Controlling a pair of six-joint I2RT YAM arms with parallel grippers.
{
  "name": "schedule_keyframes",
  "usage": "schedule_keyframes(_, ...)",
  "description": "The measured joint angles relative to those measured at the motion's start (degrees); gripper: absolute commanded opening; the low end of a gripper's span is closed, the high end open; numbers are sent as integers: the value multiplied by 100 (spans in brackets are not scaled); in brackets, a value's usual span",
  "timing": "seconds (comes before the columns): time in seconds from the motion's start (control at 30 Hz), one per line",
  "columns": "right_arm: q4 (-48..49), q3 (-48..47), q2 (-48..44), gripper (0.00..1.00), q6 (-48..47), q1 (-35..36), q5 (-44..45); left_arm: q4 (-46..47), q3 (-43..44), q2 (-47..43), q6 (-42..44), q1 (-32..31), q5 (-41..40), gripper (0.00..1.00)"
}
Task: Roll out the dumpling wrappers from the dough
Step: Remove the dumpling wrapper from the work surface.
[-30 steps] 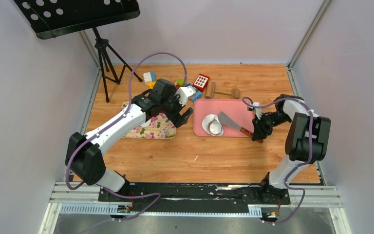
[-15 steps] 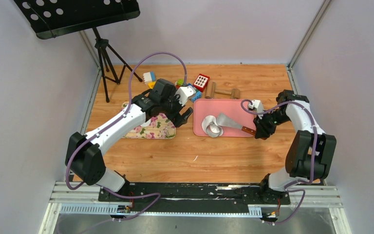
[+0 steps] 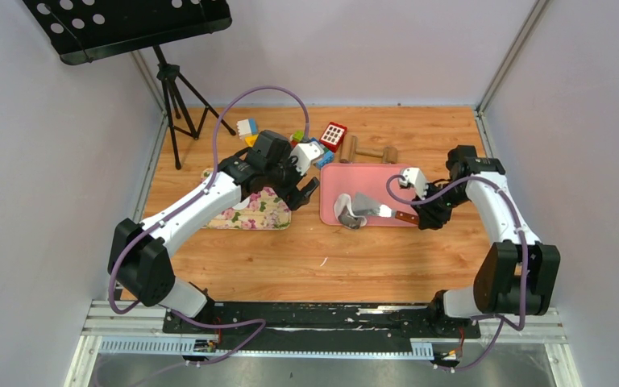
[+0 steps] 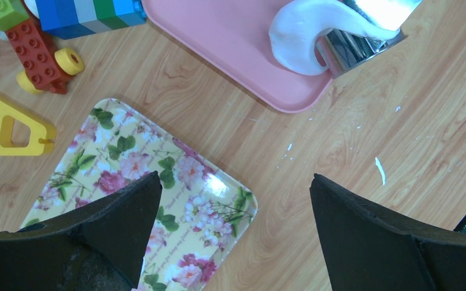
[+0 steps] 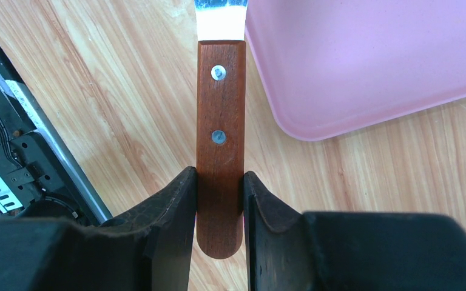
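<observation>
The dough (image 3: 342,207) is a soft white sheet, curled up at the near left of the pink tray (image 3: 371,179). It also shows in the left wrist view (image 4: 297,33). A small metal ring (image 3: 355,218) lies on its side against the dough. My right gripper (image 5: 219,176) is shut on the wooden handle (image 5: 220,121) of a metal scraper, whose blade (image 3: 366,203) lies over the dough. My left gripper (image 4: 235,177) is open and empty above the corner of a floral tray (image 4: 158,176). No round wrapper shows clearly.
A wooden rolling pin (image 3: 367,151) lies behind the pink tray. Toy blocks (image 3: 306,141) and a red keypad toy (image 3: 333,135) lie at the back. A tripod (image 3: 173,97) stands at the far left. Dough crumbs (image 4: 379,170) dot the table.
My right arm has raised the handle of the scraper. The dough and the ring are still near the tray's near left corner. My left arm has not moved.
</observation>
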State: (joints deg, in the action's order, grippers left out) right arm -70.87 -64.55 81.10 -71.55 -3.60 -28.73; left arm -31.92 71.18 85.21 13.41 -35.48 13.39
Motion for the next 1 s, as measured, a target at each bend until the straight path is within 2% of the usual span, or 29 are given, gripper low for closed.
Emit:
schedule_keyframes(0.47, 11, -9, -704, 0, 492, 763, 1036, 0, 0, 0, 0, 0, -44, 100)
schedule_keyframes(0.73, 35, -282, -813, 0, 726, 975, 1425, 2, 0, 13, 0, 0, -48, 100)
schedule_keyframes(1.0, 166, -339, -815, 0, 953, 1482, 1827, 2, 0, 44, 0, 0, -90, 100)
